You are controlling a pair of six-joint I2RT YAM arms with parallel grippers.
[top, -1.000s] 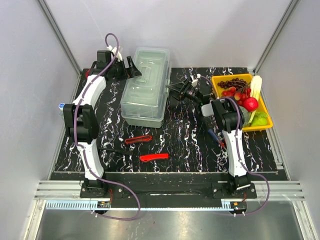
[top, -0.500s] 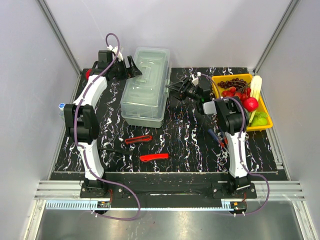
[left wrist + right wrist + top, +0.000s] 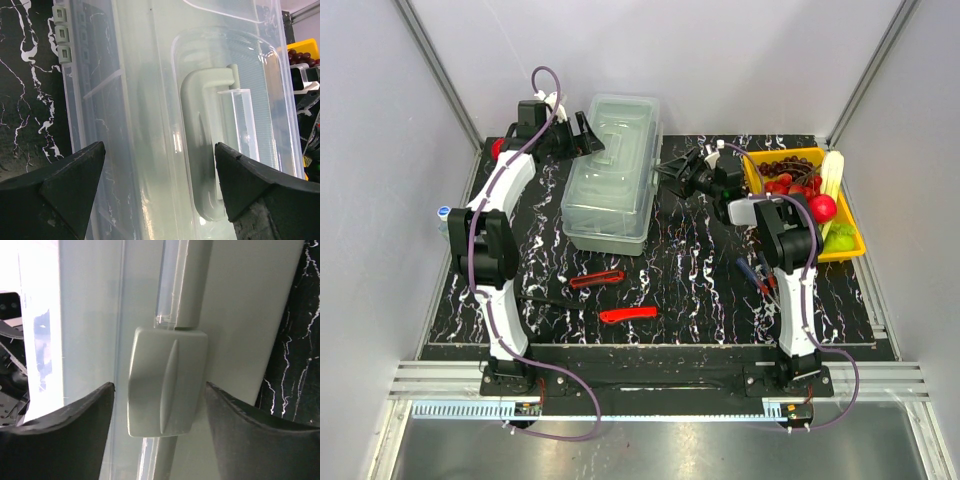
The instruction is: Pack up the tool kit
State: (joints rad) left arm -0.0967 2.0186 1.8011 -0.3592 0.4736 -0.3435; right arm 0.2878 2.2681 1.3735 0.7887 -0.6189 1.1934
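Note:
The tool kit's translucent grey-green toolbox (image 3: 610,175) lies with its lid down at the back of the table. My left gripper (image 3: 588,135) hovers open over its left side; in the left wrist view the left gripper (image 3: 160,170) spans the lid beside the lid handle (image 3: 200,150), touching nothing. My right gripper (image 3: 672,172) faces the box's right side. In the right wrist view the right gripper (image 3: 159,386) stands open with a finger on each side of the latch (image 3: 167,382) and a small gap on both. Two red tools (image 3: 597,279) (image 3: 628,315) and a blue-handled tool (image 3: 752,272) lie loose on the table.
A yellow tray (image 3: 850,245) of fruit stands at the back right, just behind my right arm. A thin black tool (image 3: 542,297) lies by the left arm. A small red item (image 3: 498,148) sits at the back left corner. Grey walls close in the table.
My right gripper has turned a little at the box's right side and its jaws have spread wider. The left gripper has hardly moved.

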